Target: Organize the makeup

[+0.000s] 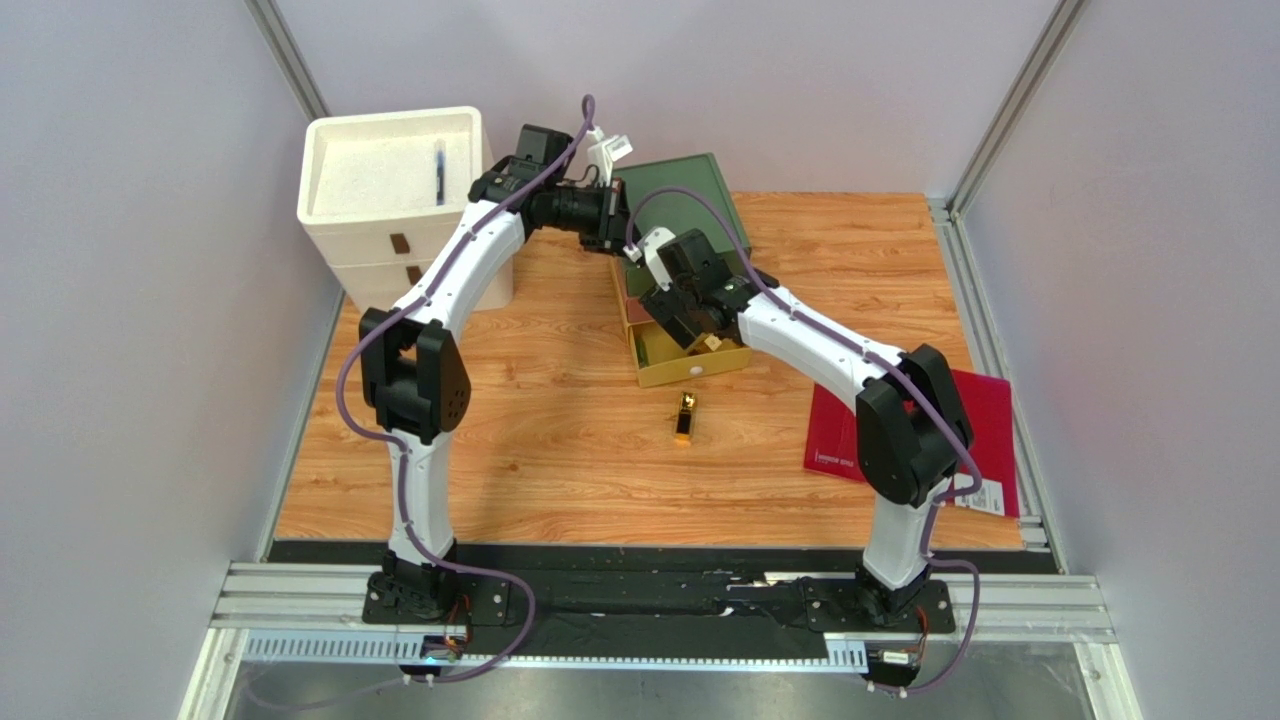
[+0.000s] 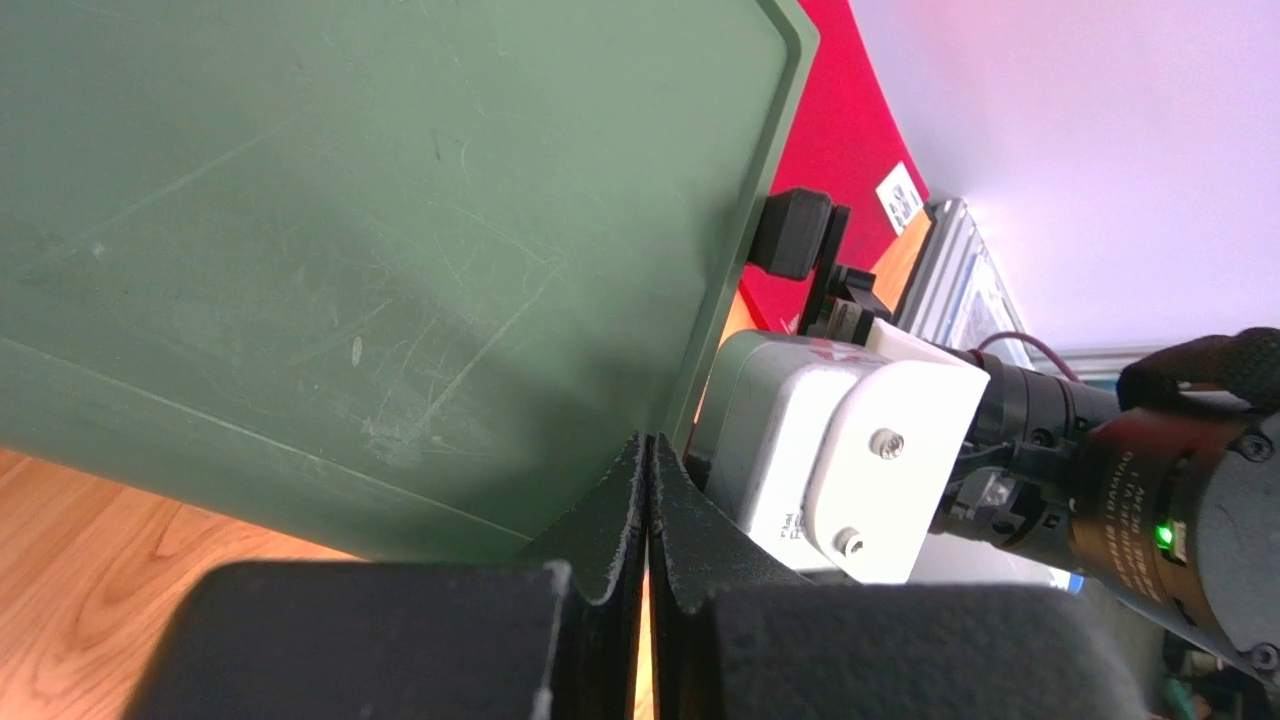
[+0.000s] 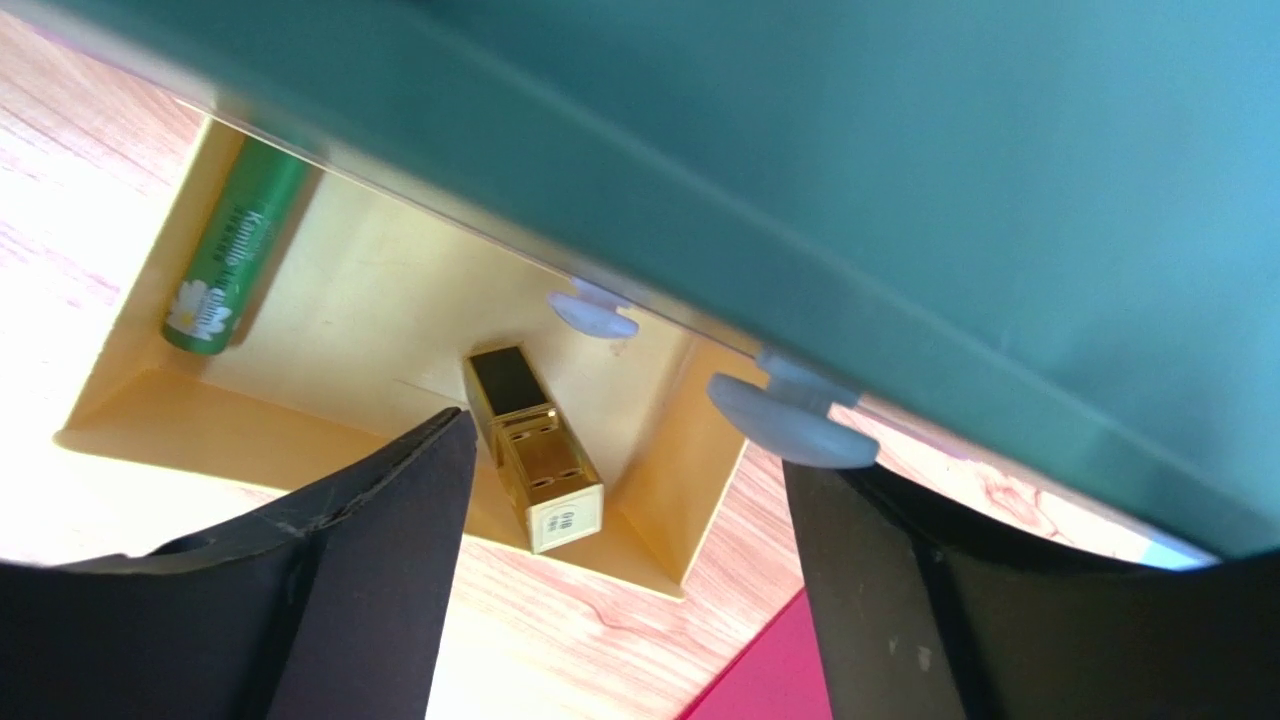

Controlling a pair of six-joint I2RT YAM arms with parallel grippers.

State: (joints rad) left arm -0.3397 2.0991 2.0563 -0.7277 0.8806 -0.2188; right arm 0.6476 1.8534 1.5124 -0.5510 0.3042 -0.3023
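Observation:
A small drawer cabinet with a dark green top stands mid-table, its yellow bottom drawer pulled open. Inside the drawer lie a bright green stick (image 3: 226, 258) by the left wall and a black-and-gold rectangular case (image 3: 535, 468) near the front wall. My right gripper (image 3: 624, 518) hovers open just above that case, which lies free between the fingers. A second black-and-gold case (image 1: 687, 419) lies on the wood in front of the drawer. My left gripper (image 2: 648, 503) is shut, its tips at the lower edge of the green top.
A white foam box (image 1: 394, 180) stands at the back left with a dark stick in it. A flat dark red folder (image 1: 842, 435) lies at the right under the right arm. Both arms crowd over the yellow drawer.

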